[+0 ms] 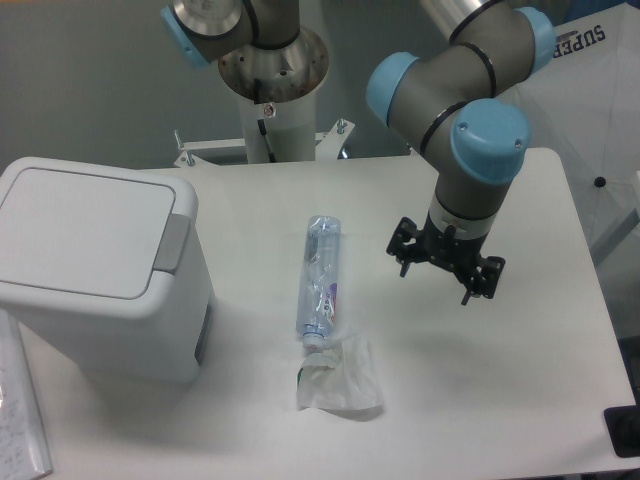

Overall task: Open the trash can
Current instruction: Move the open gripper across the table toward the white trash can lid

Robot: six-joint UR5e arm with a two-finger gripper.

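Fixed camera: white trash can (95,270) at the table's (520,400) left edge, lid shut, grey tab on its right rim. Clear plastic bottle (320,278) lying mid-table, crumpled wrapper (340,375) at its near end. Gripper (447,276) right of bottle, jaws spread, empty.

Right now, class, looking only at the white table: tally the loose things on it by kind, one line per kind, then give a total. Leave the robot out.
Trash can: 1, white, lid shut
Clear plastic bottle: 1, lying on its side
Crumpled clear plastic wrapper: 1, at the bottle's near end
Total: 3
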